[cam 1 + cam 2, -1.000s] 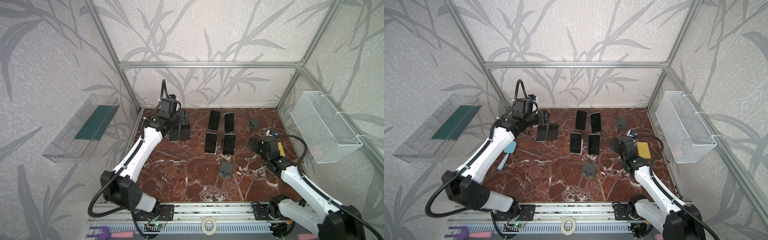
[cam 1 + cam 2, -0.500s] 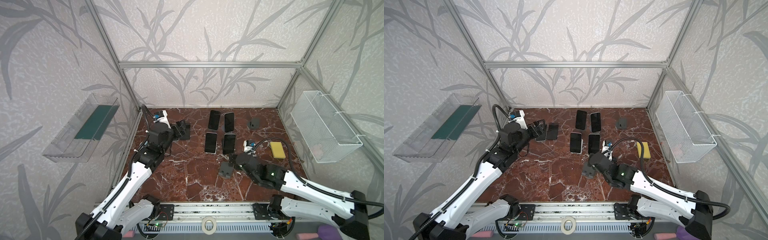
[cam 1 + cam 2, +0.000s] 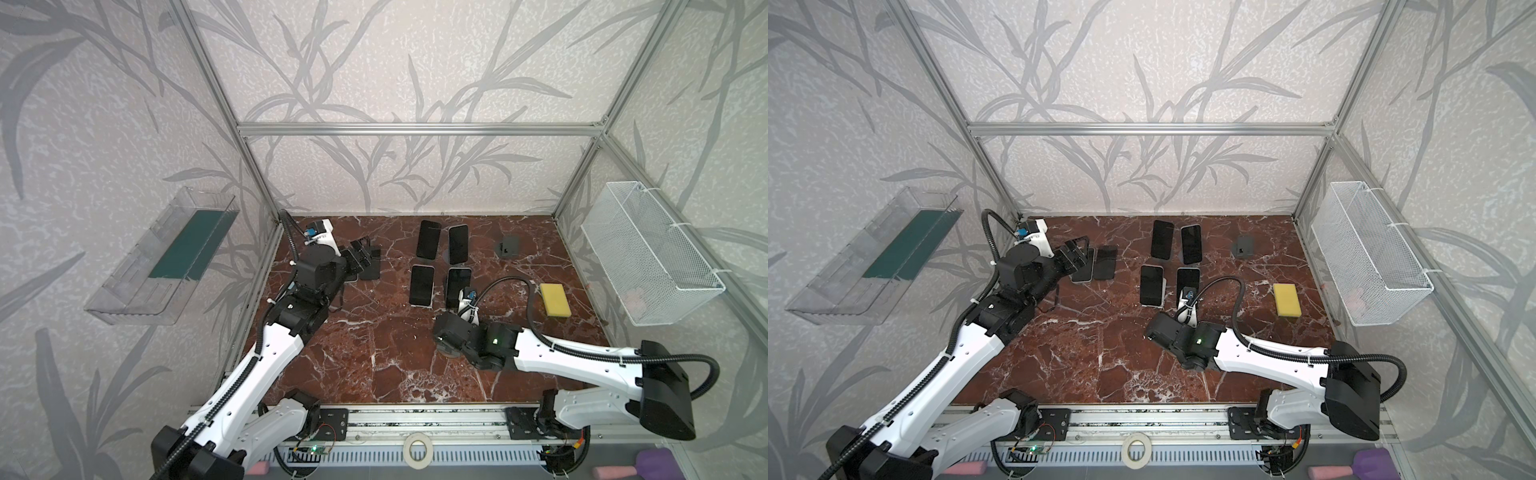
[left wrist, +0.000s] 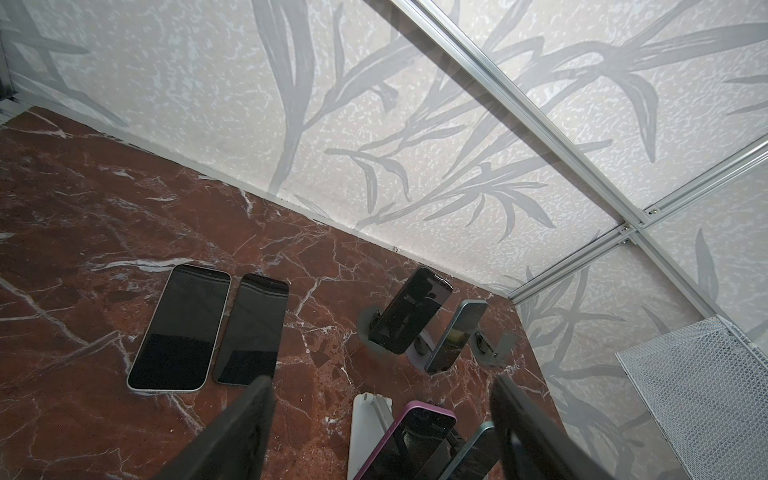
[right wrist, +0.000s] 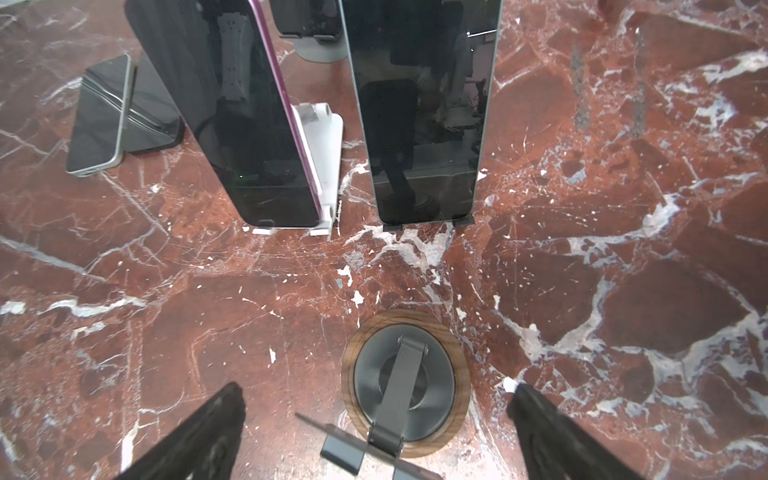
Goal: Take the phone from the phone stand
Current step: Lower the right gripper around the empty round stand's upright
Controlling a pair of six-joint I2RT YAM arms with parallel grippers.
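left gripper (image 4: 382, 388) — jaws spread, nothing between them. it hangs high at the back left of the marble table (image 3: 374, 353), well above two flat phones (image 4: 178, 328) that lie side by side, screens up.

right gripper (image 5: 378, 395) — jaws spread wide, holding nothing. it points down near mid-table and straddles a bare round stand (image 5: 409, 386) with a wooden rim. the stand's cradle sits between the fingers; contact cannot be told. in both top views the wrist hides this gripper.

task phones: four lean on stands in a two-by-two block mid-table.
- front pair, just beyond the right gripper: a purple-edged phone (image 5: 224, 108) rests on a white stand (image 5: 328, 145). beside it is a dark phone (image 5: 419, 104) on a black stand (image 5: 428, 224), of which only the lips show under the phone's lower edge.
- back pair (image 3: 428, 245): propped upright side by side, behind the front pair.

neither gripper touches any propped phone.

also on the table: a grey stand (image 3: 508, 246) at the back right, and a yellow sponge (image 3: 555, 299) near the right edge.
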